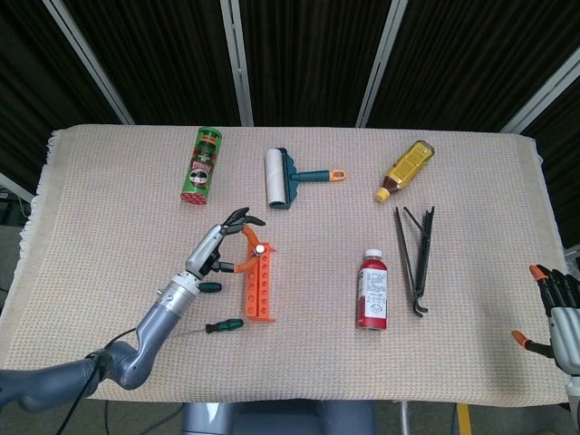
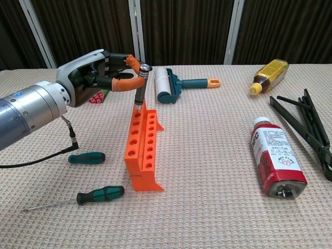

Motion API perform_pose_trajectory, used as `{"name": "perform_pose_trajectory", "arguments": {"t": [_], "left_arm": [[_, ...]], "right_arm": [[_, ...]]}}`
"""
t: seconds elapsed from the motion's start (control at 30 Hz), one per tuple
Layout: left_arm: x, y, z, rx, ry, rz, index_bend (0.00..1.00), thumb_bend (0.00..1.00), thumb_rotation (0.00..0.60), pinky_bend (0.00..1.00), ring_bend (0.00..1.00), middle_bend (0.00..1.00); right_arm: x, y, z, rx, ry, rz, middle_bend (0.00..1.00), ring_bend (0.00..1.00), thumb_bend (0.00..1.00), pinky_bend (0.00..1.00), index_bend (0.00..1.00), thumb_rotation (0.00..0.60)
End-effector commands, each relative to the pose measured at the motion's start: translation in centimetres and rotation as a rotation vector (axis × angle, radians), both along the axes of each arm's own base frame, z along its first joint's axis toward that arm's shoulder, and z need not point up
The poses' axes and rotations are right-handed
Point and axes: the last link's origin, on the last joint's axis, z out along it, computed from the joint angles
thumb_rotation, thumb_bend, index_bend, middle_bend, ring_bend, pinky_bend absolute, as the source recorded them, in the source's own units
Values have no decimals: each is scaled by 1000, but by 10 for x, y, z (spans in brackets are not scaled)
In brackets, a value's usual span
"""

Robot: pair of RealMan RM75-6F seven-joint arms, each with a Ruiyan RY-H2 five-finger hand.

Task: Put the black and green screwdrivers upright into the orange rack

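1. Head view: the left robot hand (image 1: 220, 246) pinches a dark-handled screwdriver (image 1: 258, 247) over the far end of the orange rack (image 1: 258, 284), which stands on the cloth-covered worktop (image 1: 471, 344). A black and green screwdriver (image 1: 223, 325) lies flat just left of the rack's near end, and a teal-handled tool (image 1: 207, 287) lies under the forearm. The right robot hand (image 1: 555, 313) waits at the worktop's right edge, fingers spread, holding nothing.

2. Chest view: the pinched screwdriver (image 2: 139, 88) stands nearly upright, slightly tilted, its shaft entering a far hole of the rack (image 2: 142, 148), the left robot hand (image 2: 101, 72) gripping its top between orange fingertips (image 2: 124, 83).

3. Judgement: seating it well calls for keeping the shaft vertical and pressing straight down; side force could tip the rack. The black and green screwdriver (image 2: 100, 195) is not yet racked.
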Motion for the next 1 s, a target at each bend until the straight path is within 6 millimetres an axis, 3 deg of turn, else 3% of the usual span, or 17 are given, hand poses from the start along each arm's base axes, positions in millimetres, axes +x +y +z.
{"name": "perform_pose_trajectory", "arguments": {"t": [0.03,1.0], "left_arm": [[-2,-1,-1,8,17,6,687,484,600,40,0,231],[-9,-6,-13,-21,-10,44,695,484,600,26,0,238]], "right_arm": [[0,0,0,1,1,-1,44,0,0,0,9,600],[0,-2,-1,11,5,-8,44,0,0,0,9,600]]}}
